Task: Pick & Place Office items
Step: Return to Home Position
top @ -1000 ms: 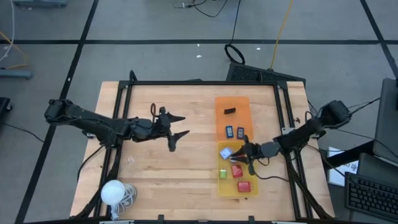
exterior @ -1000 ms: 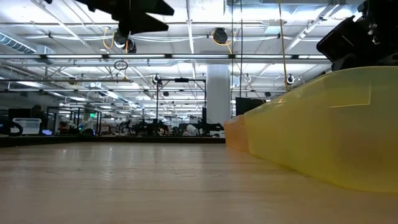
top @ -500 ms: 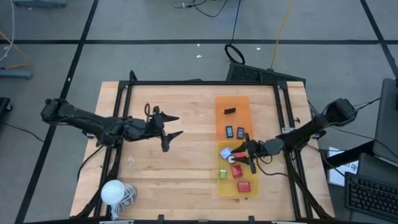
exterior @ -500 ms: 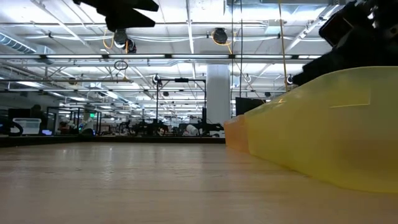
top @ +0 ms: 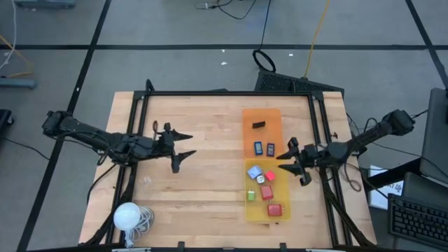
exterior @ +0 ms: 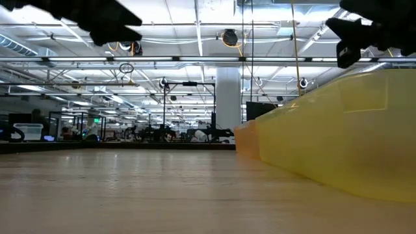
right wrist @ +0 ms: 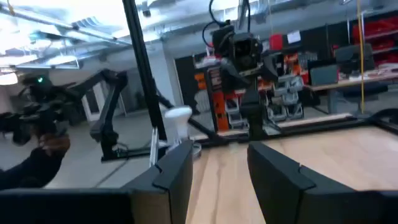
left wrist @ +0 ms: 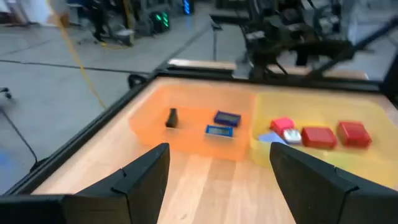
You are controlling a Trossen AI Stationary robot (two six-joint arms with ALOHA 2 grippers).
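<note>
Left hand (top: 186, 145) hung over bare bench (top: 210, 189), well left of the trays. Its fingers (left wrist: 140, 177) were spread wide with nothing between them. Right hand (top: 292, 164) hung at the right edge of the yellow tray (top: 285, 199), near the end that meets the orange tray (top: 247, 133). Its fingers (right wrist: 171, 171) were also apart and empty. In the low view both hands sat high, clear of the wood.

Every one of the office items I could see lay in a tray. The two trays butted end to end.
- Orange tray: black piece (top: 259, 125) toward the far end. Light blue-faced piece (top: 258, 148) and darker blue piece (top: 271, 149) lay side by side at the end next to the yellow tray.
- Yellow tray: light-blue piece (top: 255, 171) up by the orange tray, first red piece (top: 270, 176) just beside it. Second red piece (top: 267, 192) sat mid-tray with the green piece (top: 250, 196) to its left. Third red piece (top: 274, 208) was nearest the front end.

White ball (top: 127, 215) with its coiled cord sat at the bench's front-left corner, well apart from everything.
</note>
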